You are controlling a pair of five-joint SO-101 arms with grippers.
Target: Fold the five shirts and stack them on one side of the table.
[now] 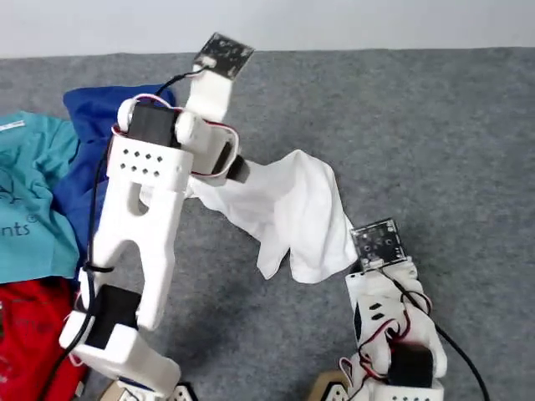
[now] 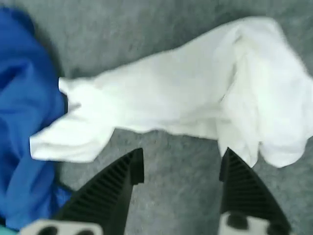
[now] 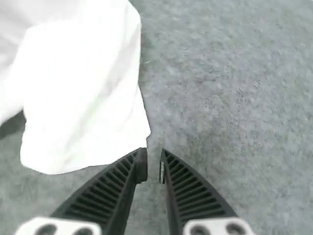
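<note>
The white shirt [image 1: 292,209] lies crumpled at the middle of the grey table [image 1: 443,142]. The left gripper [image 2: 183,156] hovers just beside it with its fingers spread wide and nothing between them. The right gripper [image 3: 152,164] sits at the shirt's opposite edge, its fingers all but closed and holding nothing. The blue shirt [image 1: 84,167], teal shirt [image 1: 29,200] and red shirt [image 1: 29,334] are heaped together at one side of the table.

White arms [image 1: 138,225], black ribbed jaws, black cables [image 1: 94,209]
</note>
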